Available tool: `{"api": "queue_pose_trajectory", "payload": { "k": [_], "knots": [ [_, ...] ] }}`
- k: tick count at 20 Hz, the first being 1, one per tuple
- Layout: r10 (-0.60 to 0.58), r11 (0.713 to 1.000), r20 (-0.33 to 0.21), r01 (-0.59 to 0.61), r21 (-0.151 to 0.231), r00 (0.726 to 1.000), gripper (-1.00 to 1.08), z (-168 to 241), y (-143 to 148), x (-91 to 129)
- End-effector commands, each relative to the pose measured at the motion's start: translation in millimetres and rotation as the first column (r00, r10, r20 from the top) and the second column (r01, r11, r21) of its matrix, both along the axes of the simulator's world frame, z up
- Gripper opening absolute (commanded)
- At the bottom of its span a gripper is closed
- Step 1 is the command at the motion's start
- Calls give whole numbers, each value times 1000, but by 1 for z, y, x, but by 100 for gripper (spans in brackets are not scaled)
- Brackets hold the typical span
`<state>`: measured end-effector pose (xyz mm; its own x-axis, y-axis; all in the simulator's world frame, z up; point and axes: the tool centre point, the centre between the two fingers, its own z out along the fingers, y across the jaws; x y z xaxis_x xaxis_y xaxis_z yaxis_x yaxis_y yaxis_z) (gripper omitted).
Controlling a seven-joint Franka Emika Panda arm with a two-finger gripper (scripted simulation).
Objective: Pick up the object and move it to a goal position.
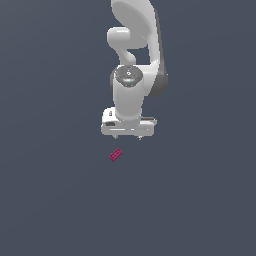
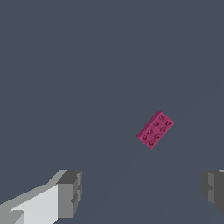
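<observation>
The object is a small magenta-pink studded brick (image 1: pixel 115 155) lying flat on the dark grey floor, turned at an angle. In the wrist view the brick (image 2: pixel 155 130) shows its studs and lies apart from both fingers. My gripper (image 1: pixel 127 137) hangs on the white arm, above the brick and a little toward the exterior view's right of it. Its jaws stand wide apart with nothing between them. The grey fingertips (image 2: pixel 70 194) show in the wrist view, well clear of the brick.
The white arm (image 1: pixel 135 60) rises behind the gripper toward the top of the exterior view. A plain dark grey surface (image 1: pixel 200 200) spreads all around the brick.
</observation>
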<state>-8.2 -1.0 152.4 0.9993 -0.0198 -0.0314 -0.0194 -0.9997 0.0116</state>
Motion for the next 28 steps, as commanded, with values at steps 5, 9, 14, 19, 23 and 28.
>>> {"api": "queue_pose_trajectory", "payload": {
  "k": [5,9,14,19,23,28],
  "knots": [
    [-10,1000,8,10,4,1000,100,6,2,3],
    [-27,1000,24,26,12,999,100,18,8,8],
    [-26,1000,28,26,14,999,100,22,9,9],
    [-57,998,27,57,15,998,100,16,6,10],
    [-114,993,26,114,18,993,100,6,1,11],
    [-226,974,25,225,21,974,100,-13,-10,12]
  ]
}}
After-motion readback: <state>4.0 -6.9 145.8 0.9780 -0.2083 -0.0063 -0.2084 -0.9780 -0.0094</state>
